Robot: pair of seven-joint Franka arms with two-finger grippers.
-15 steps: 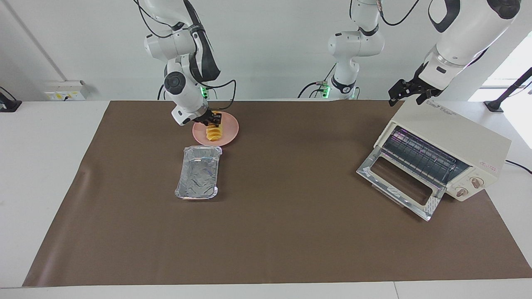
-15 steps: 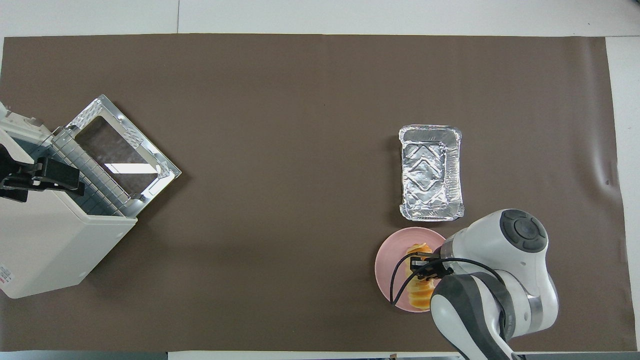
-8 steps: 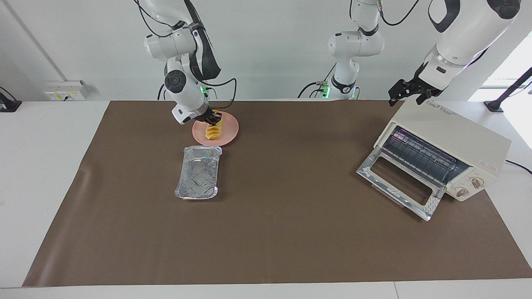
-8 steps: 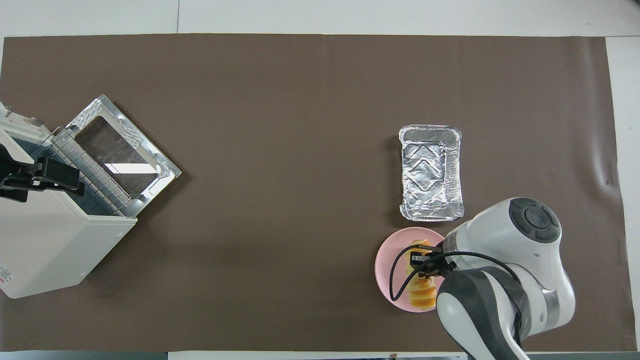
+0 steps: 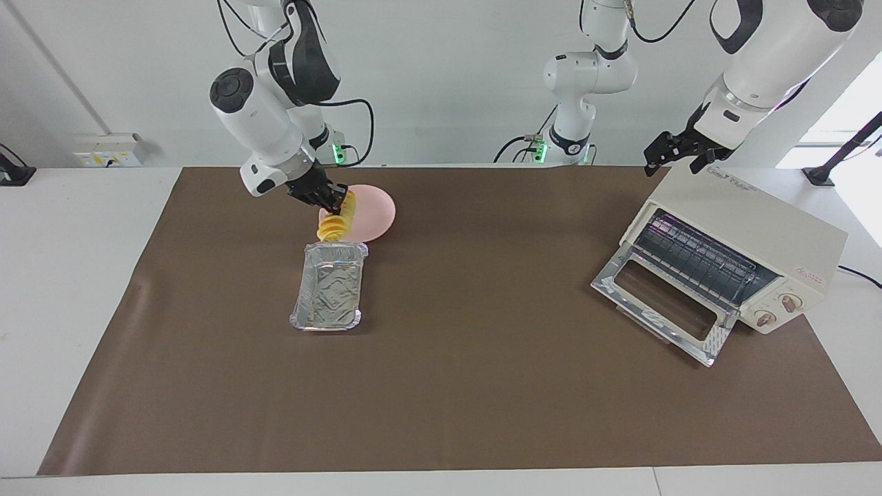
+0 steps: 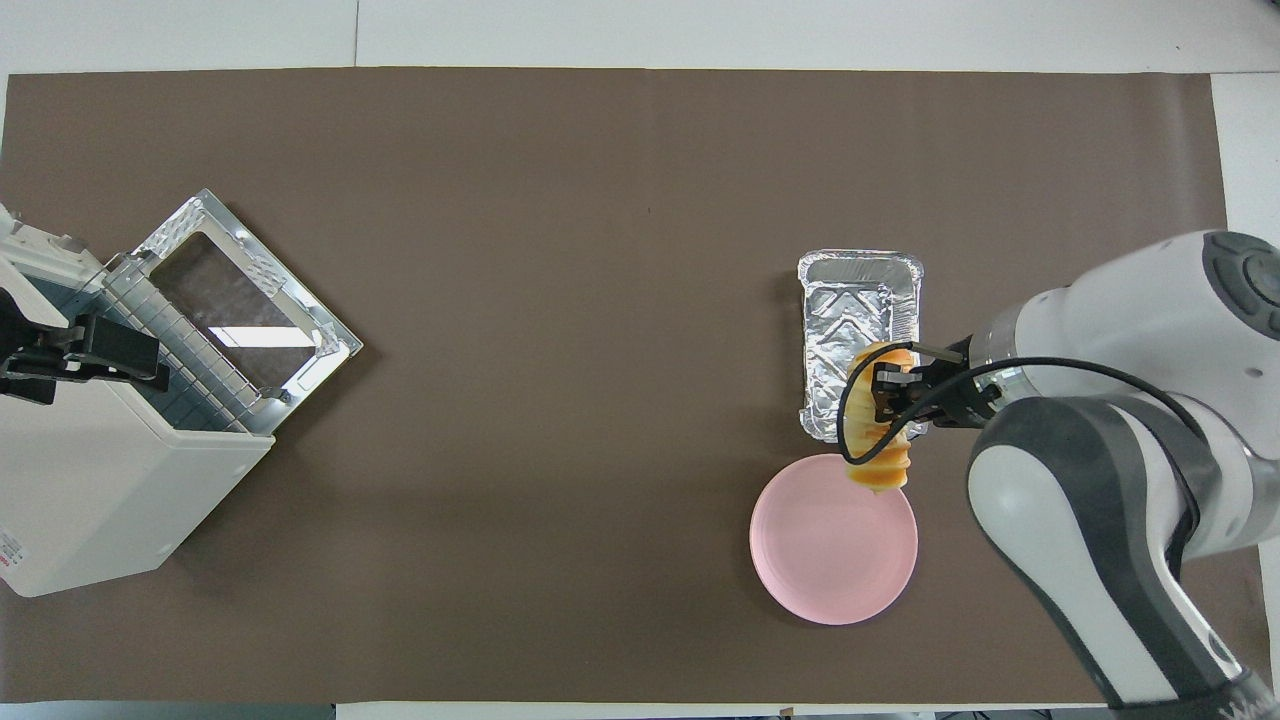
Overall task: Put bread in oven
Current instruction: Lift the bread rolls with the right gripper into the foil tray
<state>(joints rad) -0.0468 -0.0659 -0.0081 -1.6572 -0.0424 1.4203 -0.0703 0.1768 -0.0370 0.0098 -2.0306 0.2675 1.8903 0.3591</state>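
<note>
A: Where is the bread [image 5: 337,221]?

B: Up in the air, over the tray's [image 5: 328,286] end by the plate [image 5: 373,213]. The right tool [image 5: 335,202] is clamped on its top end.

A: Is it heavy?

B: Looks light and soft. Squeeze gently, near the middle.

A: The left tool [image 5: 677,156]?

B: Spread apart, waiting over the oven [image 5: 739,256].

Plate and tray at the right arm's end, oven at the left arm's.
Tray [image 5: 328,286] just at the plate's [image 5: 372,210] twelve o'clock seen overhead; right claw [image 5: 336,202] holds bread [image 5: 337,222] above their meeting edge; oven [image 5: 741,248], door down, under the left claw [image 5: 672,155].
</note>
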